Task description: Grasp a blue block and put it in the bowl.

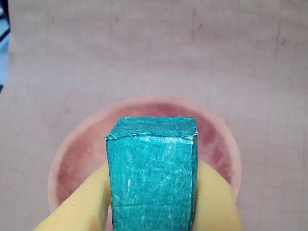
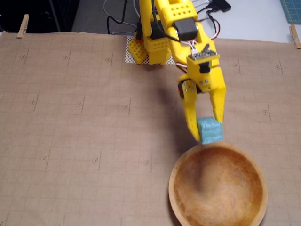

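Brown gridded paper stretched flat over the worktop (image 2: pixel 70 117), pegged at the corners with wooden clothespins (image 2: pixel 22 26), dark cables (image 2: pixel 115 21) trailing off the far edge.

And there, the blue block (image 2: pixel 209 130) — up off the paper, pinched between the two yellow fingers (image 2: pixel 190 117) of the gripper (image 2: pixel 207 132), jaws closed snugly on its sides. Confirmed in the wrist view: teal face of the block (image 1: pixel 151 168) filling the lower middle, a yellow finger (image 1: pixel 77 207) pressing in from each flank.

So, grasp done, lift done. Left to do: the drop. Judging by the fixed view, block hanging right at the far rim of the bowl (image 2: pixel 181 162), perhaps just over the edge rather than the middle. From the wrist view, the bowl (image 1: pixel 72 154) lying directly behind the block, hollow showing on both sides — lined up well, then. Probably a touch more reach forward, then a release. Bowl itself empty as far as can be seen.

Pose now: yellow arm (image 2: pixel 169 28) reaching out from its base (image 2: pixel 146 52) at the far side of the paper, wrist bent steeply, fingers pointing down and toward the bowl, cable looped at the wrist motor.
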